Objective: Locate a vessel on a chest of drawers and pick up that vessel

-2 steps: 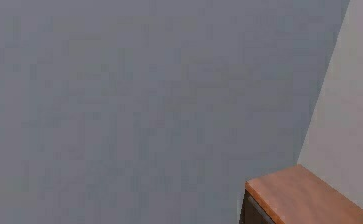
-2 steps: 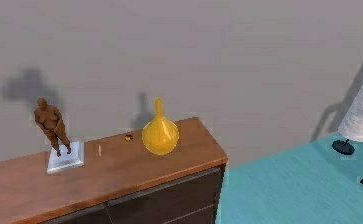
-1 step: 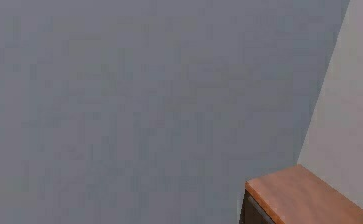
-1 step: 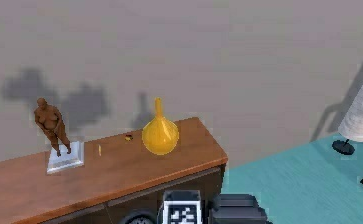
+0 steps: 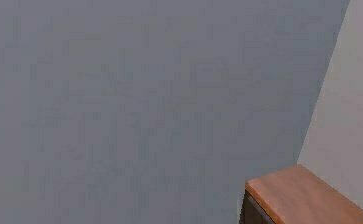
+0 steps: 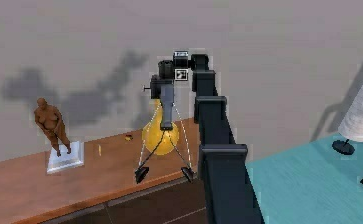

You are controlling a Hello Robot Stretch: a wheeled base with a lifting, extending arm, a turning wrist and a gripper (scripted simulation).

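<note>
- We're guessing the arm [image 6: 217, 150] is reaching out over the chest of drawers [image 6: 49, 190] because that's where the yellow vase [image 6: 161, 142] is standing, well right of the statue [image 6: 53, 128].
- The vase is showing behind the upper part of the jaws, above their tips. We can't say if they're over it, beside it or touching it.
- The jaws are open and not gripping anything, since the vase looks like it's sitting on the wood.

Dark square-section arm [image 6: 217, 150]; white marker squares [image 6: 182, 57]; gripper [image 6: 165, 176] seemingly dark, thin-fingered.
</note>
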